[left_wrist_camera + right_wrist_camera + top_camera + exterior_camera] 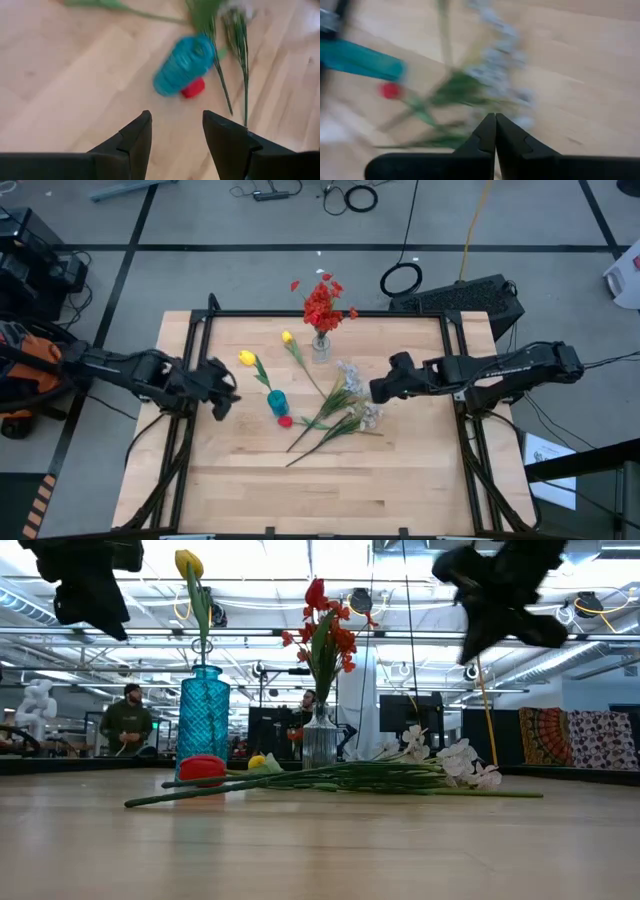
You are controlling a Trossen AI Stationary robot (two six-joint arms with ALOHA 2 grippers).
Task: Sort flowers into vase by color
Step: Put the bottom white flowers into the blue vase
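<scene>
Flowers (pixel 335 412) lie loose on the table (pixel 400 480). My right gripper (pixel 378 391) hovers clenched and empty above the white sprays (pixel 352 380). My left gripper (pixel 226 392) hangs released beside the blue vase (pixel 277 402).

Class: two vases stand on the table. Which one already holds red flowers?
The clear glass vase at the table's far edge holds the red flowers. The blue vase nearer the middle holds one yellow tulip.
</scene>
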